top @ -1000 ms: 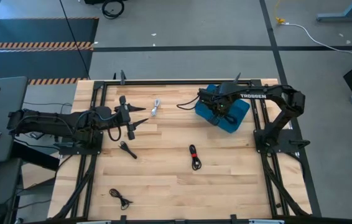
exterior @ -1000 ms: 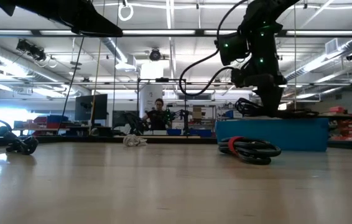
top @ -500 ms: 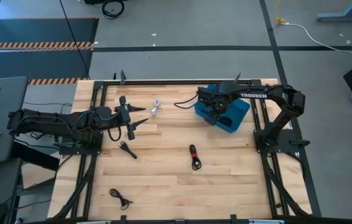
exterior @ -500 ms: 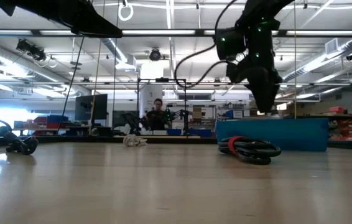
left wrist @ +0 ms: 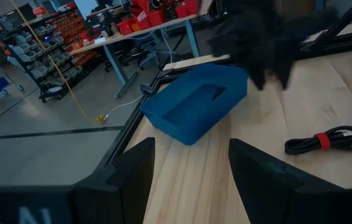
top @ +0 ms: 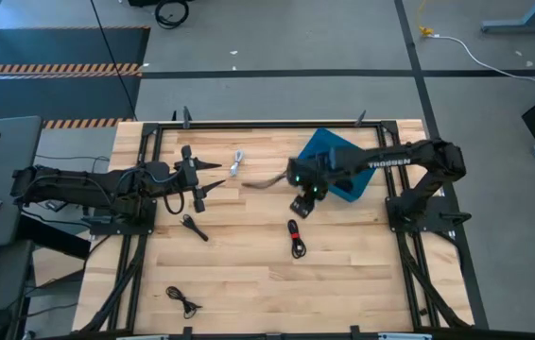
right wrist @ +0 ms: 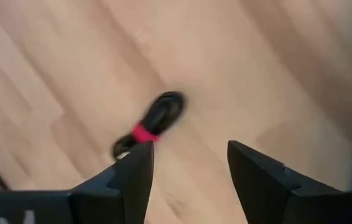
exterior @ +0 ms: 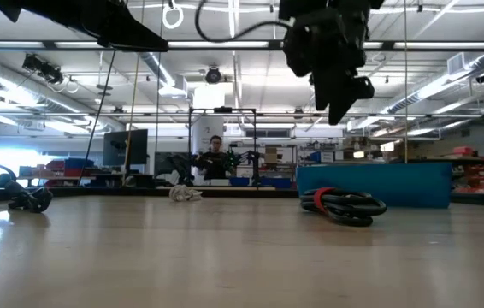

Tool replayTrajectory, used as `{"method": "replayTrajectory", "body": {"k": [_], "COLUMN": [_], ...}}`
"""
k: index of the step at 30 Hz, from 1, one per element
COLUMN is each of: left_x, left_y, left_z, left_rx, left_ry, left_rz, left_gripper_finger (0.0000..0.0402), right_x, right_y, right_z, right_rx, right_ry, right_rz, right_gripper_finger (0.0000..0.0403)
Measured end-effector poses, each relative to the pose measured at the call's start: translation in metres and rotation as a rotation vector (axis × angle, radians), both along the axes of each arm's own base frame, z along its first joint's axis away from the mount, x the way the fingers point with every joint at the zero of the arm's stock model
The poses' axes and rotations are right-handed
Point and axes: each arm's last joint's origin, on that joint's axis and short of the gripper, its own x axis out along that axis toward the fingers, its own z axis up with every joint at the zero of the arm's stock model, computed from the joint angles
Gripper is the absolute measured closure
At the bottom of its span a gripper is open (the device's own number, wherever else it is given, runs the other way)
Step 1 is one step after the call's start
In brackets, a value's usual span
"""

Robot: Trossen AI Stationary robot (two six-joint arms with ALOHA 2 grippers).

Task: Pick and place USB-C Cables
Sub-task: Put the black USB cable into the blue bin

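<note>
A black USB-C cable with a red tie [top: 295, 238] lies coiled on the wooden table near its middle; it also shows in the right wrist view [right wrist: 151, 127] and the low view [exterior: 345, 205]. My right gripper [top: 302, 205] hangs open above the table, just on the far side of that cable and clear of it [right wrist: 188, 149]. The blue bin [top: 343, 162] stands at the far right. A white cable [top: 237, 162], a black cable [top: 192, 228] and another black cable [top: 182, 301] lie on the table's left half. My left gripper [top: 213, 178] waits open at the left.
Black frame rails [top: 249, 124] run along the table's edges. The right arm's base [top: 421, 210] stands at the right edge. Bare wood lies between the red-tied cable and the near edge. A person [exterior: 217, 158] shows far off in the room behind.
My right gripper has risen out of the blue bin and swung toward the table's near-left, ending above the wood beside the red-tied cable. The cables on the table have stayed where they were.
</note>
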Motion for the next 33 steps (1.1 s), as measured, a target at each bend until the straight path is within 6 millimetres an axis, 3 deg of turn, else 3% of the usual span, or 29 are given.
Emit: {"method": "replayTrajectory", "body": {"k": [6, 13, 17, 22, 33], "left_x": [0.0, 0.0, 0.0, 0.0, 0.0], "left_y": [0.0, 0.0, -0.002, -0.005, -0.006], "left_z": [0.0, 0.0, 0.0, 0.0, 0.0], "left_rx": [-0.002, -0.013, -0.019, -0.018, -0.002], "left_ry": [-0.001, -0.002, -0.002, -0.002, -0.002], "left_rz": [0.0, 0.001, -0.007, -0.026, -0.033], "left_gripper_finger": [0.0189, 0.0189, 0.0189, 0.0189, 0.0189], "right_x": [0.012, 0.045, 0.047, 0.032, 0.032], "right_y": [0.041, 0.075, 0.071, 0.06, 0.069], "right_z": [-0.007, -0.033, -0.05, -0.061, -0.067], "right_rx": [-0.008, 0.124, 0.13, 0.034, 0.005], "right_ry": [-0.062, -0.171, -0.079, 0.12, 0.132], "right_rz": [0.009, -0.047, -0.111, -0.228, -0.264], "right_gripper_finger": [0.0193, 0.0193, 0.0193, 0.0193, 0.0193]}}
